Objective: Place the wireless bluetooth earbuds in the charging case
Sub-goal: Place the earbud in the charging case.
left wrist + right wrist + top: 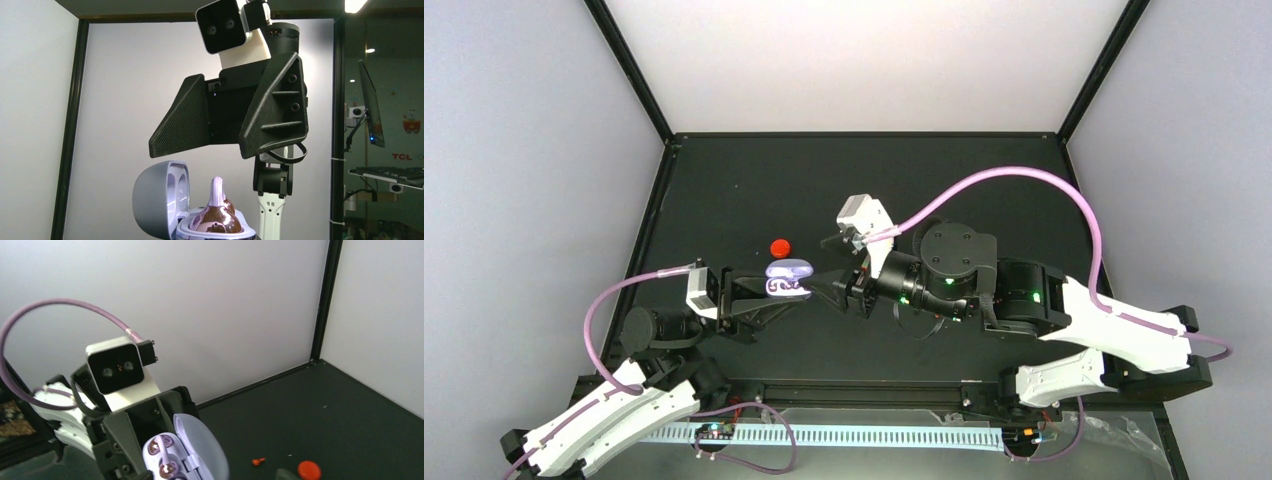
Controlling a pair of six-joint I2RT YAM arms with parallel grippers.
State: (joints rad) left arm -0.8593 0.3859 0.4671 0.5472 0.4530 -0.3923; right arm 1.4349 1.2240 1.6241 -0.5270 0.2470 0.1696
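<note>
Now left fingers [120, 440] clasp one open case [201, 442], two earbuds [163, 442] inside; right fingers [274, 107] released

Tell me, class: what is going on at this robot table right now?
The left pincer is shut on the charging case and holds it with the lid open. Both earbuds appear to sit in its wells, though from the left wrist view one seems to stick up rather than lie flush. The right pincer hangs close to the case, jaws open and holding nothing. A red cap lies on the table just beyond.
</note>
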